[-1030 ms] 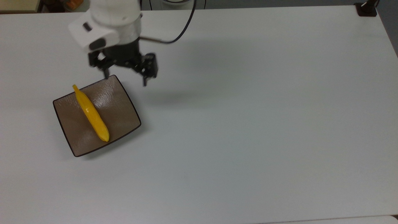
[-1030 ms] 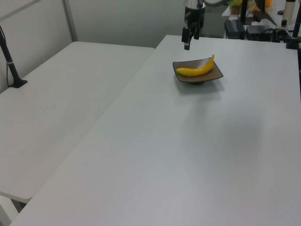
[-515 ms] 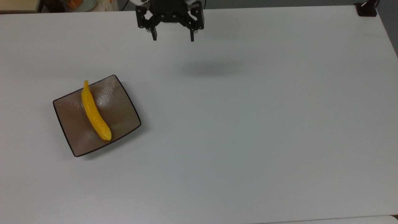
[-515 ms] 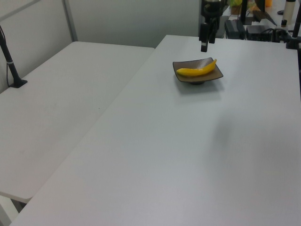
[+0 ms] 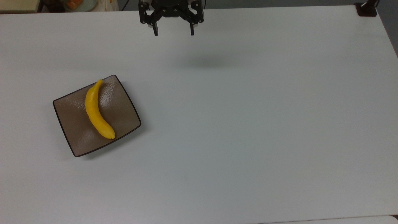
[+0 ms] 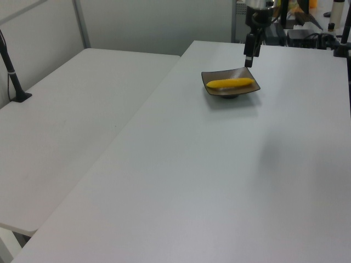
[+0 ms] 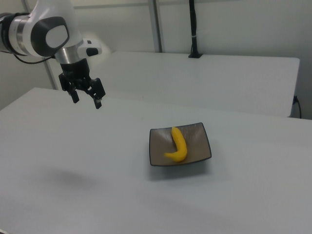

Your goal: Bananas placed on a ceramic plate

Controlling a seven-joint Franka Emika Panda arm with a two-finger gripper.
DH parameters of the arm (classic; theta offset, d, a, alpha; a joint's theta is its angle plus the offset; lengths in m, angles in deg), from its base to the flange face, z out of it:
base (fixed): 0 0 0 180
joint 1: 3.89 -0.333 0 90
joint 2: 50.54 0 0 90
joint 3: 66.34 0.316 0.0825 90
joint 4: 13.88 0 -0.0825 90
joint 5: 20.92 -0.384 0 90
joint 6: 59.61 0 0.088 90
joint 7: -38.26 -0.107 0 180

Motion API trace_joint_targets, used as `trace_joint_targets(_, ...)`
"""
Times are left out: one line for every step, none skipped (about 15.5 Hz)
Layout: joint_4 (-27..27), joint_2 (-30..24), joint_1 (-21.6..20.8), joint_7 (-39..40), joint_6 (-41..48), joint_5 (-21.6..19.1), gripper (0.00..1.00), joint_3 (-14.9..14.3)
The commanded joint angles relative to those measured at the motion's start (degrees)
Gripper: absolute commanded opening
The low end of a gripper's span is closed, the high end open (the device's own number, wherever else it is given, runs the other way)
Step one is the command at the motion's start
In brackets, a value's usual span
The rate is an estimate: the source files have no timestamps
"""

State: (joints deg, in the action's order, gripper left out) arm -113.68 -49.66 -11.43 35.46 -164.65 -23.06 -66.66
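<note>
On the square, glossy brown ceramic plate [image 5: 96,115], the single bright yellow curved banana [image 5: 96,110] has rolled since half a second ago. A second ago it lay as a nearly straight streak across the plate. Now it rests on its side, its curve plainly open toward the top view's right and its thin stem just at the plate's upper rim. It lies wholly inside the plate, touching nothing else, with the plate itself unmoved on the plain white table [image 5: 248,124]. By my judgement the placing is done and the banana is only settling; whether it has come fully to rest cannot be told.

Further back, the black two-finger pincer [image 5: 172,30] of the white arm has left the plate. A second ago it hung just over the plate's upper corner; now it hovers high at the far table edge, a little shifted from half a second ago. Its fingers stand wide apart and hold nothing. The banana lies well apart from it, down toward the top view's lower left.
</note>
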Motion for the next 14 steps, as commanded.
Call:
trace_joint_targets(-1.4, -2.1, 0.5, 1.8, 0.8, -0.2, 1.0, -0.6)
trace_joint_targets(-1.4, -2.2, 0.5, 1.5, 0.8, -0.1, 1.0, -0.6)
trace_joint_targets(-1.5, -2.3, 0.5, 1.3, 1.0, -0.1, 1.0, -0.6)
trace_joint_targets(-1.5, -2.4, 0.6, 1.2, 1.0, -0.1, 1.0, -0.6)
trace_joint_targets(-1.4, -2.5, 1.0, 1.2, 1.0, -0.1, 1.0, -0.6)
trace_joint_targets(-1.4, -2.6, 1.3, 1.2, 1.1, -0.1, 1.0, -0.6)
trace_joint_targets(-1.4, -2.7, 1.2, 1.2, 1.2, -0.1, 1.0, -0.6)
trace_joint_targets(-1.4, -2.7, 1.3, 1.2, 2.3, 0.0, 1.0, -0.6)
trace_joint_targets(-1.4, -2.8, 1.4, 1.2, 3.3, 0.0, 1.0, -0.6)
trace_joint_targets(-1.4, -2.9, 1.6, 1.2, 3.5, 0.0, 1.0, -0.6)
trace_joint_targets(-1.4, -3.1, 1.7, 1.2, 3.7, 0.1, 1.0, -0.6)
trace_joint_targets(-1.4, -3.2, 1.7, 1.2, 4.1, 0.1, 1.0, -0.6)
trace_joint_targets(-1.4, -3.2, 1.7, 1.3, 5.1, 0.7, 1.0, -0.6)
trace_joint_targets(-1.4, -3.2, 1.7, 1.3, 5.8, 1.8, 1.0, -0.6)
